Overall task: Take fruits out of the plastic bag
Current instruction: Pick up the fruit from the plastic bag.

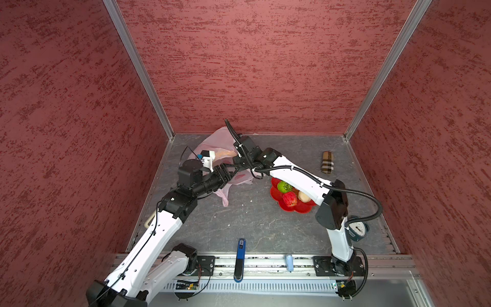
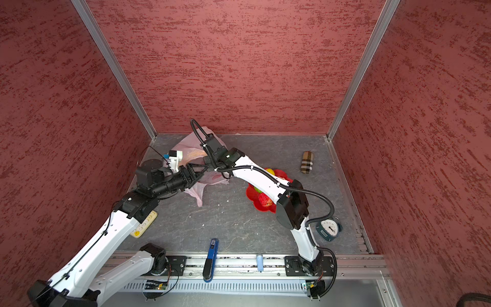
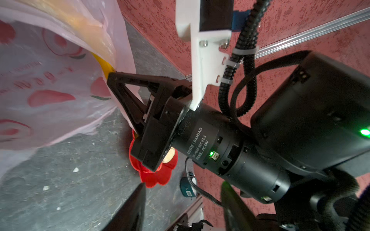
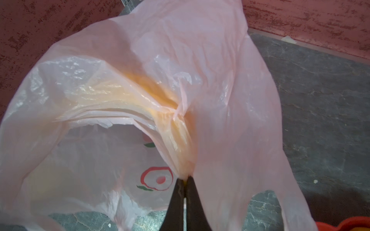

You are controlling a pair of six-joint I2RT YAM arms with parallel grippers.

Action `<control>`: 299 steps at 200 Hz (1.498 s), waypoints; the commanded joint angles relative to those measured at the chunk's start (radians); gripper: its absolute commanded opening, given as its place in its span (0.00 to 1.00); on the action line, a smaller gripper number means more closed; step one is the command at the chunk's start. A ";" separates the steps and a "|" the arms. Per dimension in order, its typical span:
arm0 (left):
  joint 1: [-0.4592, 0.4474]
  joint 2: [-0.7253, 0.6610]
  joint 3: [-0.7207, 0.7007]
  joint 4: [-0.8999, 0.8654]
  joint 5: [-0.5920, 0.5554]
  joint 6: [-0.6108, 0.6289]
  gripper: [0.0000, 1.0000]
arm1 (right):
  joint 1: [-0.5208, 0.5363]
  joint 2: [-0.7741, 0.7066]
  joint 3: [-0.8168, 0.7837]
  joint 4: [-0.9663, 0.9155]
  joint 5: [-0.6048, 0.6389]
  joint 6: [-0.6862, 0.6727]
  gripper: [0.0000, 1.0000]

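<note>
The pale-pink plastic bag (image 1: pixel 212 143) (image 2: pixel 186 144) lies crumpled at the back left by the wall. A yellow banana (image 1: pixel 225 153) (image 4: pixel 144 84) shows through its film, and its bare end (image 3: pixel 106 66) sticks out. My right gripper (image 4: pixel 185 178) (image 1: pixel 235 159) (image 3: pixel 111 75) is shut on that banana end, with bag film bunched around it. My left gripper (image 1: pixel 233 172) (image 3: pixel 183 192) hangs open just beside the bag's mouth, with nothing between its fingers. A green fruit (image 1: pixel 284 186), a red bumpy one (image 1: pixel 289 199) and a beige one (image 1: pixel 303 197) lie on the plate, along with a small yellow one (image 2: pixel 269 171).
The red flower-shaped plate (image 1: pixel 295 208) sits under the right forearm. A checked pouch (image 1: pixel 328 162) lies at the back right and a teal clock (image 1: pixel 357 229) by the right arm's base. A blue tool (image 1: pixel 240 255) is at the front edge. A cream keypad (image 2: pixel 144 223) lies under the left arm.
</note>
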 commanded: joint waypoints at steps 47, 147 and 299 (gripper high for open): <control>-0.020 0.005 -0.225 0.297 -0.183 -0.084 0.52 | -0.013 -0.026 0.057 -0.030 -0.052 0.033 0.04; 0.009 0.166 -0.382 0.787 -0.446 -0.091 0.64 | -0.019 -0.009 0.105 -0.103 -0.125 0.048 0.04; 0.061 0.345 -0.337 0.963 -0.389 -0.120 0.63 | -0.018 -0.049 0.041 -0.053 -0.148 0.074 0.04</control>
